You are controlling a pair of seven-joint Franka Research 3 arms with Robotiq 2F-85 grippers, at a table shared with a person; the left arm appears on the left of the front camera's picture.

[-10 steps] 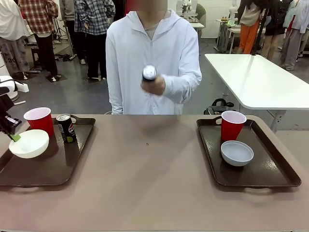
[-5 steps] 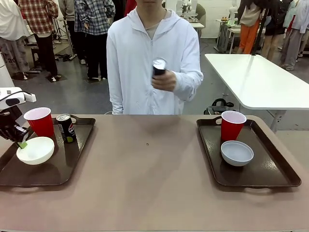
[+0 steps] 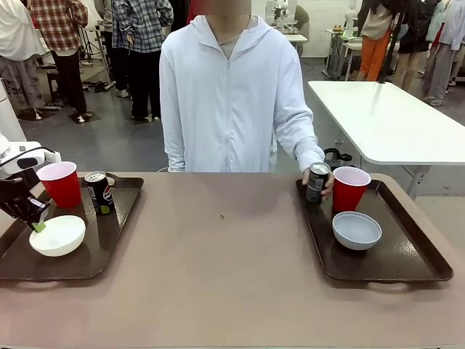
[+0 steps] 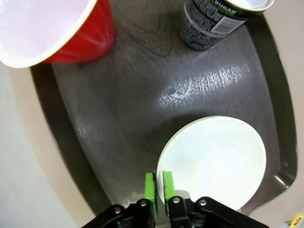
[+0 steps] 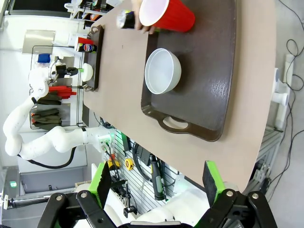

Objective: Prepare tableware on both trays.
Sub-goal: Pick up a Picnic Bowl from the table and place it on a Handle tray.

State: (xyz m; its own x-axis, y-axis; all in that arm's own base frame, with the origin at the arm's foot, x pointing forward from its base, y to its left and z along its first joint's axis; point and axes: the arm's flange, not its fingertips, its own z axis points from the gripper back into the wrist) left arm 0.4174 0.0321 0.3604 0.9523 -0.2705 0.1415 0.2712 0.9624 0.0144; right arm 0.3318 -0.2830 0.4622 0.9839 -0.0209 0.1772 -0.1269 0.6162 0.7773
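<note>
right pincer (image 5: 156, 183) spread wide | tray (image 5: 216, 71): grey-blue bowl (image 5: 163, 71), red cup (image 5: 166, 14)

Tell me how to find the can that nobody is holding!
Look at the brown tray on the robot's left side of the table. At its far end a small black can stands upright beside a red cup, with a white bowl nearer. The other can, on the other tray, has the person's hand around it.
</note>
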